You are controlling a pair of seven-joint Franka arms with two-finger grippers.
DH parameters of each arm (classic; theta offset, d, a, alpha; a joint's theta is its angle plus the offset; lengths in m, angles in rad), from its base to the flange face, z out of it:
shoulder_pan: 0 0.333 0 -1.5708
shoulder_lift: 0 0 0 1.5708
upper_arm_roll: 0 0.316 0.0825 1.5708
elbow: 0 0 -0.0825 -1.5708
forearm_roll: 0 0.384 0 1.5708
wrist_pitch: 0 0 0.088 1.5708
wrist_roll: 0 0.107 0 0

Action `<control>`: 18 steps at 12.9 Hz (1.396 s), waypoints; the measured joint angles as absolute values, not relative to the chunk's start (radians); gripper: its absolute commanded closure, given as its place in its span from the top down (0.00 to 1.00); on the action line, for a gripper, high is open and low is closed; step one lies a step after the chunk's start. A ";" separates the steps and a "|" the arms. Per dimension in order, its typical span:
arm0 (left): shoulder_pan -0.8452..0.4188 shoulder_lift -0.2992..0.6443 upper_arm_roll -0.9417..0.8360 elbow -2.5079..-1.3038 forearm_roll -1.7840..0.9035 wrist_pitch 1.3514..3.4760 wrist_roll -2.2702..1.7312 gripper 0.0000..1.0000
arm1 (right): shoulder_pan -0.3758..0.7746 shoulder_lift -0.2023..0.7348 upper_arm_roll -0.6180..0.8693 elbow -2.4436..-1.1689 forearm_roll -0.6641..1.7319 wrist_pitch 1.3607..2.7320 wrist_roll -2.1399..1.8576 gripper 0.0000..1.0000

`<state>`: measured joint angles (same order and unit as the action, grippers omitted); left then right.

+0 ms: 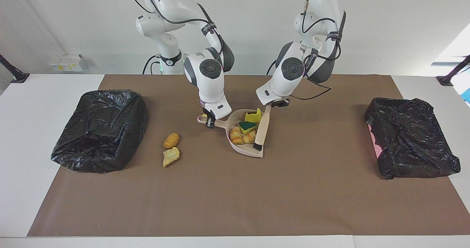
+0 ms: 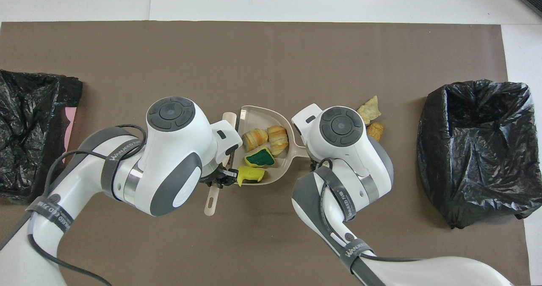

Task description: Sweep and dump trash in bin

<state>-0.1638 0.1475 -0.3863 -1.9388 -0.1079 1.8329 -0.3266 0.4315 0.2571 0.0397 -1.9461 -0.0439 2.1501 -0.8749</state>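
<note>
Pinching the dustpan (image 1: 245, 138) handle, the right gripper (image 1: 209, 122) sits at frame centre; the left gripper (image 1: 278, 103) clamps the brush (image 1: 262, 128) beside trash (image 1: 243, 132).

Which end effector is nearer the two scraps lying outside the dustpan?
Right. The right end effector holds the dustpan handle beside the scraps; the left end effector grips the brush.

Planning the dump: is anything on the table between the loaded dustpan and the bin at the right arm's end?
Yes. Two loose scraps lie on the mat between the dustpan and that bin. Lifted, the pan should pass over them, but they remain unswept.
</note>
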 measured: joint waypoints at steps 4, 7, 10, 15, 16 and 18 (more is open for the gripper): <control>-0.161 0.059 -0.325 -1.958 -0.089 1.718 -0.419 0.00 | 0.408 0.224 0.039 -1.937 -0.044 2.135 -0.875 0.00; -0.166 -0.059 -0.346 -2.133 -0.095 1.777 -0.529 0.00 | 0.368 0.201 0.039 -1.904 -0.044 2.061 -0.909 0.00; -0.178 -0.172 -0.405 -2.300 -0.208 1.886 -0.588 0.00 | 0.273 0.173 0.038 -1.848 -0.043 1.932 -0.998 0.00; -0.261 -0.304 -0.541 -2.455 -0.369 2.025 -0.658 0.00 | 0.001 0.141 0.027 -1.830 -0.043 1.864 -1.320 0.00; -0.263 -0.305 -0.586 -2.466 -0.375 2.051 -0.695 0.00 | -0.067 0.139 0.026 -1.830 -0.043 1.863 -1.403 0.00; -0.266 -0.293 -0.662 -2.481 -0.380 2.110 -0.772 0.00 | -0.182 0.138 0.023 -1.826 -0.044 1.863 -1.539 0.00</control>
<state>-0.2663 -0.2932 -0.6619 -2.4814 -0.3796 2.1104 -0.7719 -0.1820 0.1381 0.0230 -1.8260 -0.0436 1.8628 -1.5387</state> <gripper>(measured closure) 0.744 0.670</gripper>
